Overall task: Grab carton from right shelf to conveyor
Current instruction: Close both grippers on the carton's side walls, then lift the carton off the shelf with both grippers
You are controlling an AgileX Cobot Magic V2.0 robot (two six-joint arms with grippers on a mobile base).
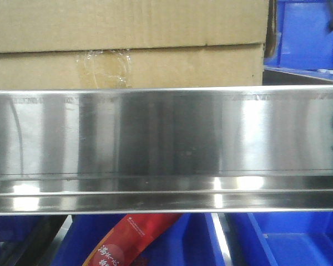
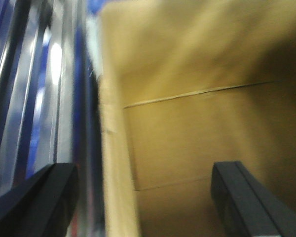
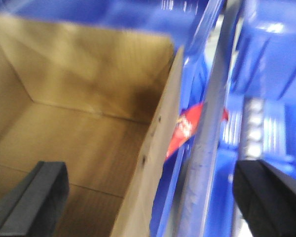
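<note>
Blocky, matte-black fingers (image 2: 250, 203) on both the left tool (image 2: 143, 200) and the right tool (image 3: 153, 197)

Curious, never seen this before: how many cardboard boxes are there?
1. The carton stands on the shelf, behind its steel front rail, upper left in the front view; both wrist views look into it. Others may be hidden.

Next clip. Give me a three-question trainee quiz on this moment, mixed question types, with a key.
1. True or false: in the front view the carton stands behind the shelf rail.
2. The right gripper is: A shut on the carton; B open, straddling a carton wall; C out of view.
3. Fill in: below the rail a ___ packet shows among blue bins.
Key: 1 true; 2 B; 3 red.
</note>
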